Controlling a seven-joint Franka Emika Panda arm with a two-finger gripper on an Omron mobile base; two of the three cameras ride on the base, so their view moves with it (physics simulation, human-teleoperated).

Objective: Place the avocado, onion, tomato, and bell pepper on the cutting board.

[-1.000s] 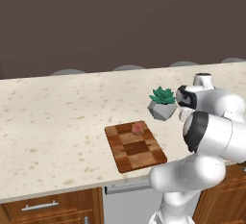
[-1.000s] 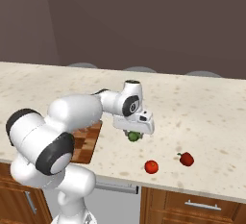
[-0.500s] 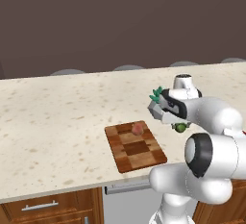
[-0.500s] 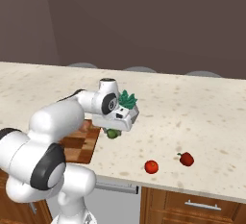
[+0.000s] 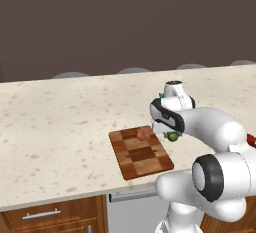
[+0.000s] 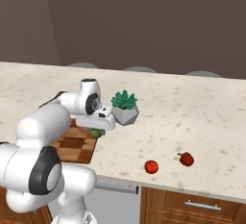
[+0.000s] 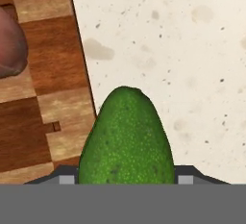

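Fingers [image 7: 67, 180] are clamped on the avocado [image 7: 126, 139], which stands between them in the hand view with its narrow end pointing away from the hand. Seen from the left base view, the avocado [image 5: 173, 136] hangs under the hand, above the bench [image 5: 60, 127], just off the right edge of the cutting board [image 5: 141, 152]. The right base view shows the same green fruit [image 6: 96, 133] tucked under the hand at the board's [image 6: 72, 143] right edge. Whether it touches the bench surface cannot be told.

The cutting board lies near the front edge of the bench, its checkered squares running light and dark brown. On it, close to its far right corner, rests the onion [image 5: 143, 134], a dull pinkish ball; in the hand view the onion [image 7: 10, 43] sits at the left edge of the picture, on the board [image 7: 43, 83], apart from the avocado.

Further right along the bench, near the front edge, the tomato [image 6: 151, 167] and the bell pepper [image 6: 186, 159] lie on the bare stone, close to each other but not touching, the pepper slightly further back, and both well apart from the board. A teal plant in a grey pot [image 6: 125, 108] stands on the bench just beside the hand, on its right in the right base view.
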